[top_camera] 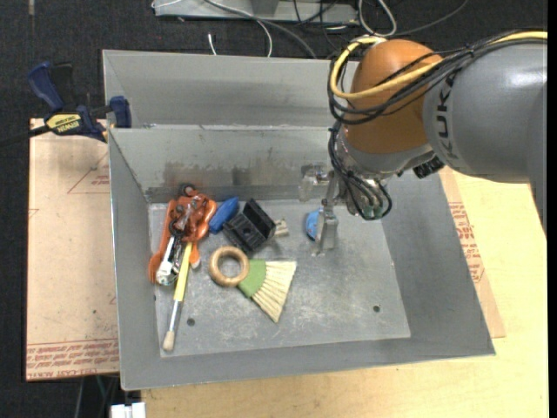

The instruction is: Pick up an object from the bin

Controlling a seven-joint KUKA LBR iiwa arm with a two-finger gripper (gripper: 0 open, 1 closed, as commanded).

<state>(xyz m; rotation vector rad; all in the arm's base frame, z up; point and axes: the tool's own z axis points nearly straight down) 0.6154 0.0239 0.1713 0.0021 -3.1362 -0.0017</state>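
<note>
My gripper (325, 236) hangs low in the middle of the bin, a little right of centre, just above the floor. A small blue rounded piece (310, 225) lies right against its left side; whether the piece is gripped is hidden from this angle. A black blocky part (249, 227) with a small brass-coloured end lies a short way to the left. Below that sits a hand brush (269, 286) with a green neck and pale bristles.
Left of the gripper lie a wooden ring (230, 266), a blue oval piece (224, 212), an orange-handled tool (185, 223) and a long yellow-and-white stick (177, 296). The arm with its orange dome and cables reaches in from the upper right.
</note>
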